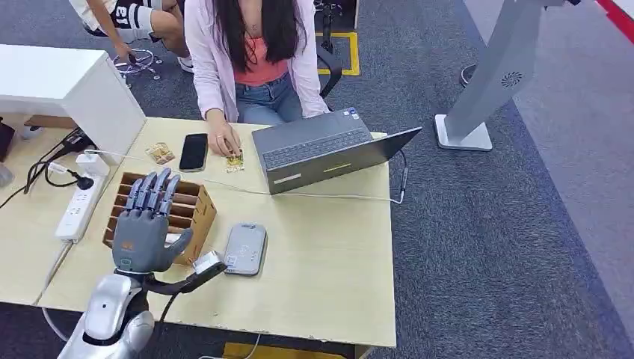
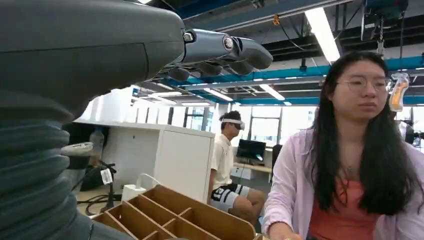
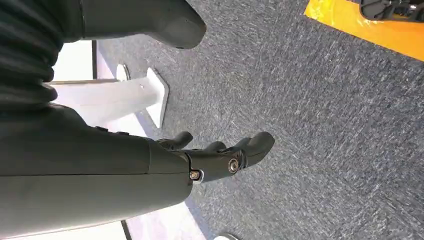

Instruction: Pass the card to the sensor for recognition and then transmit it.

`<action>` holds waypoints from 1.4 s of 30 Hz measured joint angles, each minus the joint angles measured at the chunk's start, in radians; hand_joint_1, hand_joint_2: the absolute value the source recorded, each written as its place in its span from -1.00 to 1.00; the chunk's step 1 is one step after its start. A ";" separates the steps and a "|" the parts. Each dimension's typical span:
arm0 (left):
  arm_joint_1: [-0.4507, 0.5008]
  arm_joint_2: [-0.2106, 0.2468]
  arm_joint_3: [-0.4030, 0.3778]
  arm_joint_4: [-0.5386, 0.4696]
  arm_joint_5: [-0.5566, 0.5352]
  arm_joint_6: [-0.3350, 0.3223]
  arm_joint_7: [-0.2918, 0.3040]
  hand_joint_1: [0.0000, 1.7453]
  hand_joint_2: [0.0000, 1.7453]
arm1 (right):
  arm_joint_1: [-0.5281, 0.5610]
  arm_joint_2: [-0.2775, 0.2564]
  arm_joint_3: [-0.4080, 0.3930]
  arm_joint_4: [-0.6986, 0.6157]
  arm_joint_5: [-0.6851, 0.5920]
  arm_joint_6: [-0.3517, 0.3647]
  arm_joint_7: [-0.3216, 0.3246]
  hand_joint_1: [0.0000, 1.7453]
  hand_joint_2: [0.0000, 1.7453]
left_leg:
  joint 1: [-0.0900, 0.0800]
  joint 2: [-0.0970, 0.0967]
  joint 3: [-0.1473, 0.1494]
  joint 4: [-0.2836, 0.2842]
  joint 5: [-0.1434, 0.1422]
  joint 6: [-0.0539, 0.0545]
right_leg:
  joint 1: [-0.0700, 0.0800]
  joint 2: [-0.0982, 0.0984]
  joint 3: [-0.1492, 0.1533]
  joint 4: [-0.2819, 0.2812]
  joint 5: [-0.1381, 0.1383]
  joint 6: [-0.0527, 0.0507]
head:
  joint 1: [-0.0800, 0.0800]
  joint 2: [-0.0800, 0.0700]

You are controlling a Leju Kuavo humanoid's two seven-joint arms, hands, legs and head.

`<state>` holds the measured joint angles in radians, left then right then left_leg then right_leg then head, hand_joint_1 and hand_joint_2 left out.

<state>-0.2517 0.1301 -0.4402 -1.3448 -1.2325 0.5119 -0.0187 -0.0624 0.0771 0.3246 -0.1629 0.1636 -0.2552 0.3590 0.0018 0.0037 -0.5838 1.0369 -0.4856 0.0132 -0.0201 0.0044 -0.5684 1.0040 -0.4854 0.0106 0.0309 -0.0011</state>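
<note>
My left hand (image 1: 146, 223) is raised upright over the near end of a wooden divider box (image 1: 202, 219), fingers straight and spread, holding nothing; in the left wrist view its fingers (image 2: 220, 50) reach out above the box (image 2: 175, 215). A grey flat sensor pad (image 1: 245, 248) lies on the table just right of the box. One patterned card (image 1: 159, 153) lies beside a black phone (image 1: 194, 152). A second card (image 1: 235, 161) sits under the fingertips of a seated person (image 1: 250, 52). My right hand (image 3: 215, 155) hangs over dark carpet, fingers loosely bent and holding nothing.
An open grey laptop (image 1: 321, 146) stands at the table's far side, with a thin cable across the top. A white power strip (image 1: 77, 211) and a white cabinet (image 1: 67, 82) are at the left. A white stand base (image 1: 463, 131) is on the carpet to the right.
</note>
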 joint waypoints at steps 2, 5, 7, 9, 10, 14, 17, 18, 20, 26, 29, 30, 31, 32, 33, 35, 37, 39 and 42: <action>0.024 0.008 -0.005 -0.023 -0.002 -0.010 -0.001 -1.00 1.00 | 0.000 0.000 -0.006 0.000 -0.003 -0.002 0.000 -1.00 1.00 | 0.000 0.000 0.000 0.000 0.000 0.000 | 0.000 0.000 0.000 0.000 0.000 0.000 | 0.000 0.000; 0.081 0.023 -0.018 -0.053 -0.017 -0.029 -0.001 -1.00 1.00 | 0.001 0.000 -0.014 0.000 -0.007 -0.004 -0.005 -1.00 1.00 | 0.000 0.001 0.000 0.000 0.000 0.000 | 0.000 0.001 0.000 0.000 0.000 0.000 | 0.000 0.000; 0.120 0.033 -0.030 -0.068 -0.021 -0.030 0.003 -1.00 1.00 | 0.001 0.000 -0.018 0.000 -0.007 -0.005 -0.006 -1.00 1.00 | 0.000 0.000 0.000 0.000 0.000 0.000 | 0.000 0.001 0.000 0.000 0.000 0.000 | 0.000 0.000; 0.150 0.040 -0.032 -0.078 -0.023 -0.030 0.016 -1.00 1.00 | 0.001 0.000 -0.019 0.000 -0.007 -0.007 -0.007 -1.00 1.00 | 0.000 0.000 0.000 0.000 0.000 0.000 | 0.000 0.001 0.000 0.000 0.000 0.000 | 0.000 0.000; 0.162 0.043 -0.032 -0.082 -0.022 -0.030 0.018 -1.00 1.00 | 0.001 0.000 -0.019 0.000 -0.007 -0.007 -0.007 -1.00 1.00 | 0.000 0.000 0.000 0.000 0.000 0.000 | 0.000 0.000 0.000 0.000 0.000 0.000 | 0.000 0.000; 0.182 0.056 -0.032 -0.092 -0.022 -0.030 0.018 -1.00 1.00 | 0.001 0.000 -0.020 0.000 -0.007 -0.007 -0.007 -1.00 1.00 | 0.000 0.000 0.000 0.000 0.000 0.000 | 0.000 0.000 0.000 0.000 0.000 0.000 | 0.000 0.000; 0.189 0.060 -0.032 -0.094 -0.021 -0.031 0.040 -1.00 1.00 | 0.001 0.000 -0.020 0.000 -0.006 -0.006 -0.005 -1.00 1.00 | 0.000 0.000 0.000 0.000 0.000 0.000 | 0.000 0.000 0.000 0.000 0.000 0.000 | 0.000 0.000; 0.193 0.062 -0.032 -0.095 -0.021 -0.031 0.045 -1.00 1.00 | 0.001 0.000 -0.020 0.000 -0.005 -0.006 -0.004 -1.00 1.00 | 0.000 0.000 0.000 0.000 0.000 0.000 | 0.000 0.000 0.000 0.000 0.000 0.000 | 0.000 0.000; 0.198 0.067 -0.032 -0.095 -0.020 -0.031 0.052 -1.00 1.00 | 0.002 0.000 -0.020 0.000 -0.005 -0.006 -0.003 -1.00 1.00 | 0.000 0.000 0.000 0.000 0.000 0.000 | 0.000 0.000 0.000 0.000 0.000 0.000 | 0.000 0.000; 0.203 0.075 -0.031 -0.095 -0.018 -0.040 0.067 -1.00 1.00 | 0.002 0.000 -0.020 0.000 0.001 -0.004 -0.001 -1.00 1.00 | 0.000 0.000 0.000 0.000 0.000 0.000 | 0.000 0.000 0.000 0.000 0.000 0.000 | 0.000 0.000; 0.197 0.075 -0.011 -0.091 -0.005 -0.064 0.073 -1.00 1.00 | 0.002 0.000 -0.020 0.000 0.008 -0.001 0.000 -1.00 1.00 | 0.000 0.000 0.000 0.000 0.000 0.000 | 0.000 0.000 0.000 0.000 0.000 0.000 | 0.000 0.000; 0.193 0.075 -0.003 -0.087 -0.001 -0.067 0.073 -1.00 1.00 | 0.002 0.000 -0.020 0.000 0.011 0.000 -0.001 -1.00 1.00 | 0.000 0.000 0.000 0.000 0.000 0.000 | 0.000 0.000 0.000 0.000 0.000 0.000 | 0.000 0.000; 0.188 0.076 0.001 -0.084 0.000 -0.071 0.073 -1.00 1.00 | 0.002 0.000 -0.020 0.000 0.012 0.000 -0.002 -1.00 1.00 | 0.000 0.000 0.000 0.000 0.000 0.000 | 0.000 0.000 0.000 0.000 0.000 0.000 | 0.000 0.000; 0.184 0.076 0.008 -0.077 0.000 -0.076 0.074 -1.00 1.00 | 0.001 0.000 -0.020 0.000 0.014 0.001 -0.004 -1.00 1.00 | 0.000 0.000 0.000 0.000 0.001 0.000 | 0.000 0.000 0.000 0.000 0.000 0.000 | 0.000 0.000; 0.180 0.076 0.016 -0.070 0.000 -0.077 0.076 -1.00 1.00 | 0.001 0.000 -0.020 0.000 0.015 0.001 -0.005 -1.00 1.00 | 0.000 0.000 0.000 0.000 0.001 0.000 | 0.000 0.000 0.000 0.000 0.000 0.000 | 0.000 0.000; 0.168 0.075 0.023 -0.054 0.001 -0.082 0.085 -1.00 1.00 | 0.001 0.000 -0.020 0.000 0.019 0.003 -0.005 -1.00 1.00 | 0.000 0.000 0.000 0.000 0.001 0.000 | 0.000 0.000 0.000 0.000 0.000 0.000 | 0.000 0.000; 0.150 0.074 0.048 -0.025 0.004 -0.085 0.092 -1.00 1.00 | 0.001 0.000 -0.020 0.000 0.026 0.004 -0.003 -1.00 1.00 | 0.000 0.000 0.000 0.000 0.001 0.000 | 0.000 0.000 0.000 0.000 0.000 0.000 | 0.000 0.000; 0.135 0.074 0.065 -0.009 0.006 -0.089 0.092 -1.00 1.00 | 0.001 0.000 -0.020 0.000 0.027 0.005 -0.002 -1.00 1.00 | 0.000 0.000 0.000 0.000 0.001 0.000 | 0.000 0.000 0.000 0.000 0.000 0.000 | 0.000 0.000; 0.127 0.074 0.082 0.005 0.008 -0.093 0.092 -1.00 1.00 | 0.001 0.000 -0.020 0.000 0.029 0.005 -0.002 -1.00 1.00 | 0.000 0.000 0.000 0.000 0.001 0.000 | 0.000 0.000 0.000 0.000 0.000 0.000 | 0.000 0.000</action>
<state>-0.1243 0.2037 -0.3578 -1.3397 -1.2249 0.4189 0.0736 -0.0612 0.0771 0.3048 -0.1629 0.1923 -0.2506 0.3574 0.0021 0.0036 -0.5839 1.0369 -0.4849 0.0129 -0.0199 0.0044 -0.5685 1.0040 -0.4849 0.0102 0.0313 -0.0011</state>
